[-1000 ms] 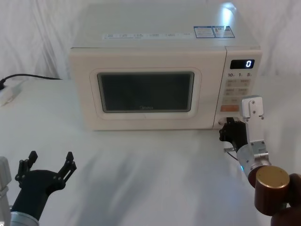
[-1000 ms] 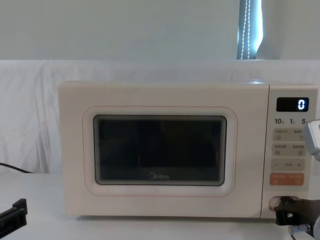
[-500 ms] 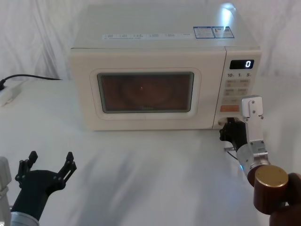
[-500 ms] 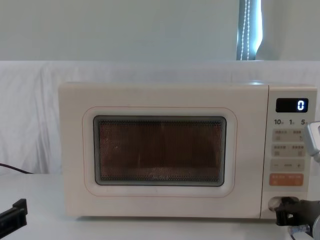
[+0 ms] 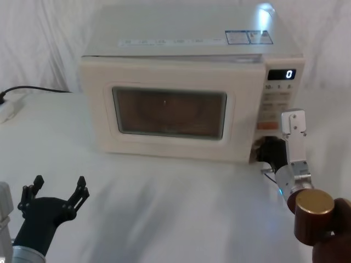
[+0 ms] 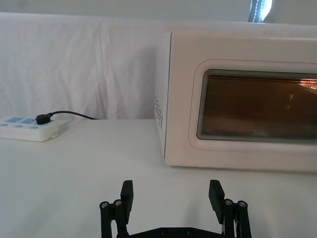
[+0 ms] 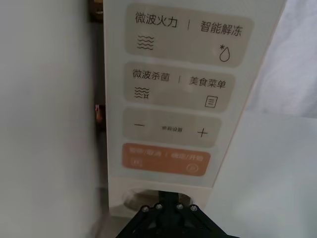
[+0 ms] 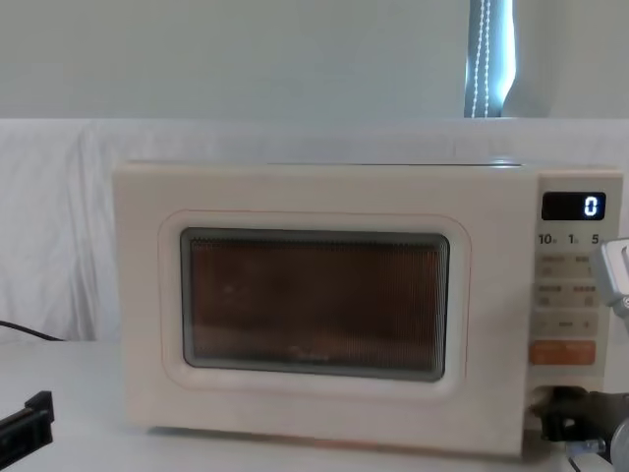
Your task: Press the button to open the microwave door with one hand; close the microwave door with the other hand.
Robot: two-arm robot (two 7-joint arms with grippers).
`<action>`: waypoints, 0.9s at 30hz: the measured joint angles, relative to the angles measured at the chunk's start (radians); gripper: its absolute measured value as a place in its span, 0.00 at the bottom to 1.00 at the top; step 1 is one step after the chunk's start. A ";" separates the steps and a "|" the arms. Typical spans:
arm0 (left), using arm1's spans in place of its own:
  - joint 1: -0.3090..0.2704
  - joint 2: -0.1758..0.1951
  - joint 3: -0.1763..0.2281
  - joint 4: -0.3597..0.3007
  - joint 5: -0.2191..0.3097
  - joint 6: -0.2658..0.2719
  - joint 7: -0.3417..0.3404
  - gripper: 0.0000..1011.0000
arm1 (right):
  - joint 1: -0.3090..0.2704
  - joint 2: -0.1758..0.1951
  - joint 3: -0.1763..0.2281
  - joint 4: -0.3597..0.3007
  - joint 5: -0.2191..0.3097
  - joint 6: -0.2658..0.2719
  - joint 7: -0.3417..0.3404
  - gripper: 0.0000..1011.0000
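Pressing against the button, the right claw is seen, grip unclear; the microwave door stands ajar; the left claw is spread open, low over the counter.

Microwave door now popped ajar: right edge swung out toward the near side, overlapping the left strip of the control panel in head and chest views; flush and shut a second ago. Gap now visible along the door top against the microwave body. Cavity light on behind the window, warm orange glow; dark a second ago, lit since half a second ago. Right hand shifted slightly left, at the panel's bottom corner.
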 joint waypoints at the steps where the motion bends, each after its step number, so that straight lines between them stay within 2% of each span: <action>1: 0.000 0.000 0.000 0.000 0.000 0.000 0.000 0.99 | 0.001 0.000 0.000 0.002 0.000 -0.001 0.000 0.00; 15: 0.000 0.000 0.000 0.000 0.000 0.000 0.000 0.99 | 0.036 -0.001 0.005 0.043 -0.001 -0.014 -0.002 0.00; 27: 0.000 0.000 0.000 0.000 0.000 0.000 0.000 0.99 | 0.029 0.007 0.007 0.028 0.001 -0.016 0.010 0.00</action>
